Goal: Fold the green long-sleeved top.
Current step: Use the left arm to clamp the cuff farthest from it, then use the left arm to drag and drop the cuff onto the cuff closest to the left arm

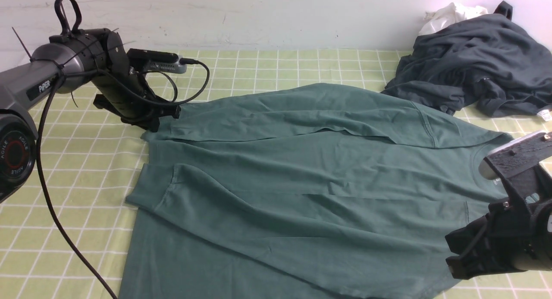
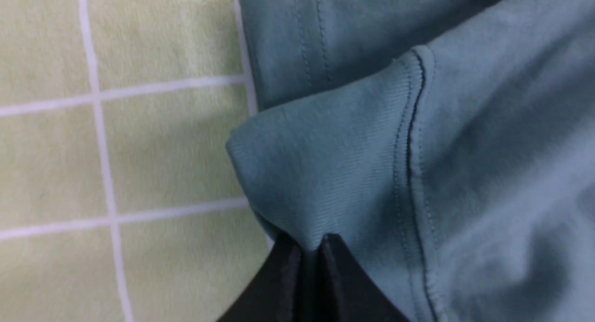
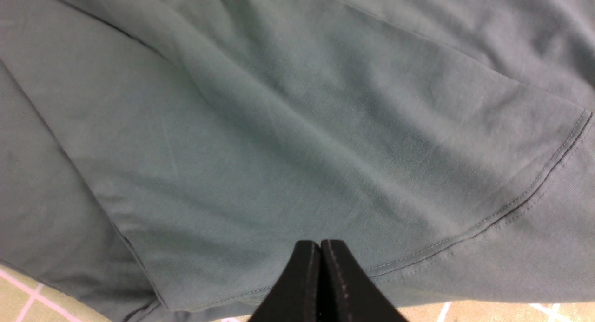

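Your left gripper is clamped on the stitched edge at the far left corner of the large dull teal-green cotton long-sleeved top. The top stretches rightward across the yellow-green checked tablecloth toward your right gripper, which is closed with nothing visibly held.

Yellow-green checked tablecloth; on it the green long-sleeved top, spread; charcoal garments heaped far right

A robotics lab is showing: a cabled left arm reaching over a checked tablecloth, beside a bare white wall.
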Controlling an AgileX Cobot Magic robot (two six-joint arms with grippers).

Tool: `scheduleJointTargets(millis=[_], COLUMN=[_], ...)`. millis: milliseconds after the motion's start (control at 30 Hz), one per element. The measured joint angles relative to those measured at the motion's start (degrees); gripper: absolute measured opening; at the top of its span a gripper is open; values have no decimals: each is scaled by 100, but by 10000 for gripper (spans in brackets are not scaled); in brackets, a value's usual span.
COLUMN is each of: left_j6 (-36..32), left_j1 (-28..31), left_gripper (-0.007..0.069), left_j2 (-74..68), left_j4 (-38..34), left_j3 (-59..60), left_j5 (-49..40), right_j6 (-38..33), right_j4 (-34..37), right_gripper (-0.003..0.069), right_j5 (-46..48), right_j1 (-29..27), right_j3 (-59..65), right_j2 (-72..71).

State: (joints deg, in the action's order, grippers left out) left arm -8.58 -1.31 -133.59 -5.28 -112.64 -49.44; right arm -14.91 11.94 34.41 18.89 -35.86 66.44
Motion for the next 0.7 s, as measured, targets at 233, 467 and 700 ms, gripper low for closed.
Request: scheduleJointTargets(millis=[233, 467, 700], left_j6=[0, 21, 174], left_j1=[0, -12, -128], left_gripper=[16, 16, 16], left_j2=[500, 673, 1283], left_j4=[-244, -699, -690], left_j3=[-983, -1408, -28], left_j5=[-955, -2072, -2090], right_j6=[0, 0, 0], right_j4=[0, 0, 5], right_gripper=[-16, -16, -16], right_j5=[0, 112, 202], right_j1=[0, 0, 0], right_j3=[0, 0, 0], right_j2=[0, 0, 0])
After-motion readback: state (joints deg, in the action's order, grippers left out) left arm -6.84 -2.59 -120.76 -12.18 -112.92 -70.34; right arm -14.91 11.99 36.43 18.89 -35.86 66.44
